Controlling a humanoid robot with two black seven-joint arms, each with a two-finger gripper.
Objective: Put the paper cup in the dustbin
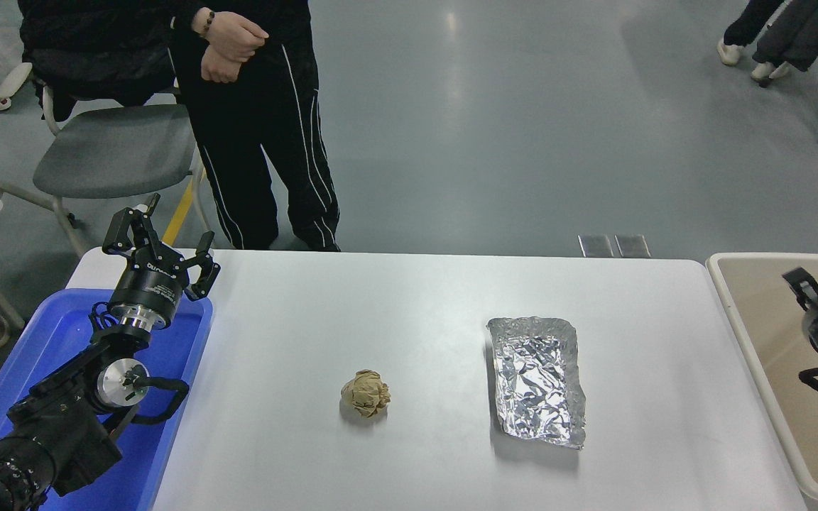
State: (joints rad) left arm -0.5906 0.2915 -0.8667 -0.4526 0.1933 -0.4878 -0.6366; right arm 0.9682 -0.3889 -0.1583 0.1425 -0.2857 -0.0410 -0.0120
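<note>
Over the dustbin (739, 312) at the right edge, the right gripper (806, 298) hung, mostly cropped; I could not tell how its fingers stood. No paper cup showed anywhere. Withdrawal should clear the thick rim. Left gripper (160, 245) parked, fingers spread, empty.

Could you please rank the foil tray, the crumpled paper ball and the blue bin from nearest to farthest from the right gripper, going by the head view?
From the right gripper, over the dustbin:
1. Foil tray, right of table centre.
2. Crumpled paper ball, mid-table.
3. Blue bin, far left, under the parked left gripper.
</note>
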